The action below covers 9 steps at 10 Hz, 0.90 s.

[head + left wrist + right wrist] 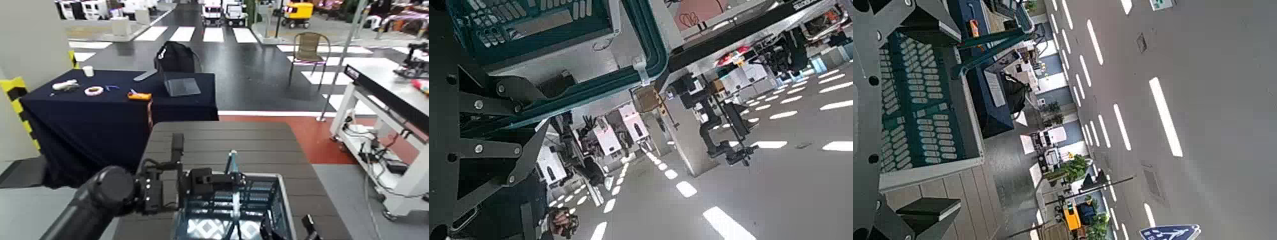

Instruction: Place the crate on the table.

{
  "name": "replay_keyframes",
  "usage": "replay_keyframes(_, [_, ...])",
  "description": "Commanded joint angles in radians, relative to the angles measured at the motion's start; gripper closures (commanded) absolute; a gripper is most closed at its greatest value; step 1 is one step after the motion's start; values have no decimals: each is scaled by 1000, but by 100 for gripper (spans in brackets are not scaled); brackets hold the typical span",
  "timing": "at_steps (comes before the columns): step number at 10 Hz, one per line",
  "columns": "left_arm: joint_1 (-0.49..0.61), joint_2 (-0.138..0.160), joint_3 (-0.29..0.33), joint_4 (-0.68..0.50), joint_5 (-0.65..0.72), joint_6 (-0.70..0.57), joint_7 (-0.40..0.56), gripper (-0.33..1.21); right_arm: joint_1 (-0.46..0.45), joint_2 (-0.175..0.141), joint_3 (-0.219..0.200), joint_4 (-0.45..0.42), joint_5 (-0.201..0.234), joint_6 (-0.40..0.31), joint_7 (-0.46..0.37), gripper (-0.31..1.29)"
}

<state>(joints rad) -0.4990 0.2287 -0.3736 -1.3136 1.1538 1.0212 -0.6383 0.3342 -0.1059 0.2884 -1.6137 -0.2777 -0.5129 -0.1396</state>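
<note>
Slatted brown table (255,143) is right under the crate (268,204), left gripper (191,185) and right gripper (309,228) both clamped on its rim, so I'd lower level, release together.

table (255,143) far half: bare | near half: crate (271,198)
</note>
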Motion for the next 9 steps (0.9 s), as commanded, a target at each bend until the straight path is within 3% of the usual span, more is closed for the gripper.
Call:
replay_keyframes(1, [-62,-31,-30,99,-32,-49,-8,119,-1,0,3,2,0,-1,0,14])
replay_keyframes(9, [-233,-109,-79,398,-40,-197,20,119,-10,-3,15,5,-8,-1,1,14])
